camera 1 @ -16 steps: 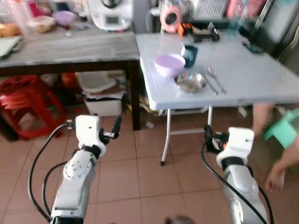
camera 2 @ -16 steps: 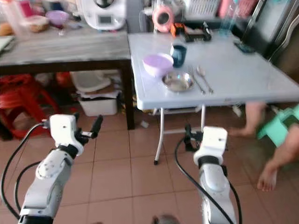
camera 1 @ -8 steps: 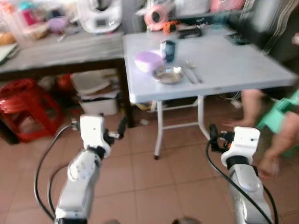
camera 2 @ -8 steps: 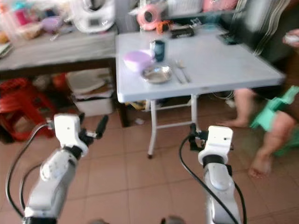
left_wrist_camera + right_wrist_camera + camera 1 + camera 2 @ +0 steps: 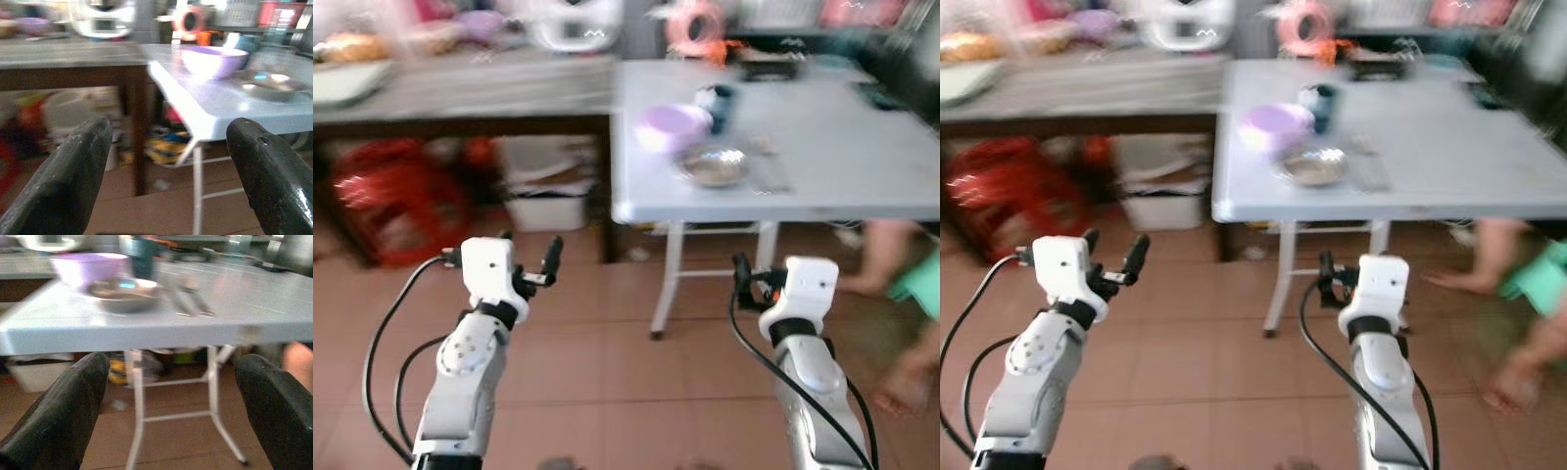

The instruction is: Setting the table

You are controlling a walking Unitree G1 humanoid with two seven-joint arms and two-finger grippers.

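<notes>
The whole view has swung since before, so the robot turned; the things stayed put. It is walking up to the bench (image 5: pixel 822 157). The bowl (image 5: pixel 673 125), plate (image 5: pixel 713 167) and cup (image 5: pixel 717 103) sit far ahead. Left hand (image 5: pixel 524 261) and right hand (image 5: pixel 161 401) are empty, fingers apart. Next: step closer.

- Two silver arms, the left arm (image 5: pixel 470 377) and right arm (image 5: pixel 813 392), with white blocks at the wrists.
- Black cables loop beside each.
- Long black fingers (image 5: pixel 63 178), matte and scuffed.
</notes>
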